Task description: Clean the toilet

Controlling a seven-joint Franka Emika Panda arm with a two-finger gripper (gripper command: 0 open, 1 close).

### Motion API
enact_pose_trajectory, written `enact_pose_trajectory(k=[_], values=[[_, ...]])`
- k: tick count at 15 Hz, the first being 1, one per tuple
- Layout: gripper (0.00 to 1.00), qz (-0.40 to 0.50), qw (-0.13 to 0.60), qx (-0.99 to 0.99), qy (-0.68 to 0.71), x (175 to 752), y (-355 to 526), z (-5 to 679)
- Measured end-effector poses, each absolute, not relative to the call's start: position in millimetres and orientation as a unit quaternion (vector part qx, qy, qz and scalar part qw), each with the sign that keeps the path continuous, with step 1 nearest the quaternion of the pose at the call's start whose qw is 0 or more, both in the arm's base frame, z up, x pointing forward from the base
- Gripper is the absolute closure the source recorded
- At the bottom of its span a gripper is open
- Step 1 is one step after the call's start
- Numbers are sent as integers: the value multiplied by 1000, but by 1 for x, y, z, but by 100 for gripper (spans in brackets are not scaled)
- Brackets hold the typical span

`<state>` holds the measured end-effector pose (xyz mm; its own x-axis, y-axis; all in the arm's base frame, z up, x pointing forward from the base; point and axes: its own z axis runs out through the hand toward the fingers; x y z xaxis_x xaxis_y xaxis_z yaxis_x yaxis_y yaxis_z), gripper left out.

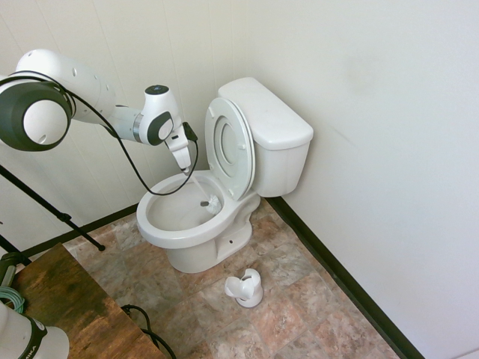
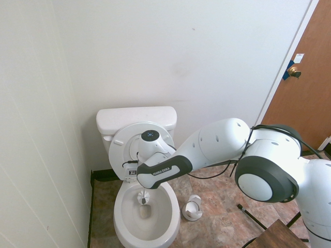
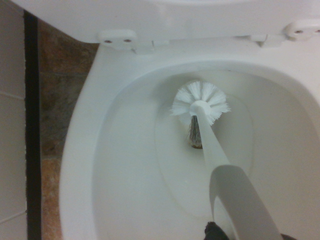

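The white toilet (image 1: 177, 233) stands in the corner with its ring seat (image 1: 231, 146) and lid raised against the tank (image 2: 135, 118). My gripper (image 1: 185, 166) hangs over the back of the bowl, shut on the white handle of a toilet brush (image 3: 235, 197). The brush's bristle head (image 1: 212, 203) is down inside the bowl, near the back wall below the seat hinges. In the second exterior view the brush head (image 2: 143, 196) sits just above the drain opening, and the wrist view shows the head (image 3: 200, 102) close over the drain too.
A small white brush holder (image 1: 245, 288) lies on the tiled floor right of the toilet's base. A wooden table corner (image 1: 67, 299) sits at the lower left. A brown door (image 2: 305, 77) is at the far right. Walls close in behind and beside the toilet.
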<state>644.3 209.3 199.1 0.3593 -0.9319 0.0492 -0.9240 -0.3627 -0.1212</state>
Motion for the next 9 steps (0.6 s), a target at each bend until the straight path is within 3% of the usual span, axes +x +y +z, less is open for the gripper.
enact_pose_trajectory(k=[9], values=[[100,-62,28,-825,561,636,221,211]])
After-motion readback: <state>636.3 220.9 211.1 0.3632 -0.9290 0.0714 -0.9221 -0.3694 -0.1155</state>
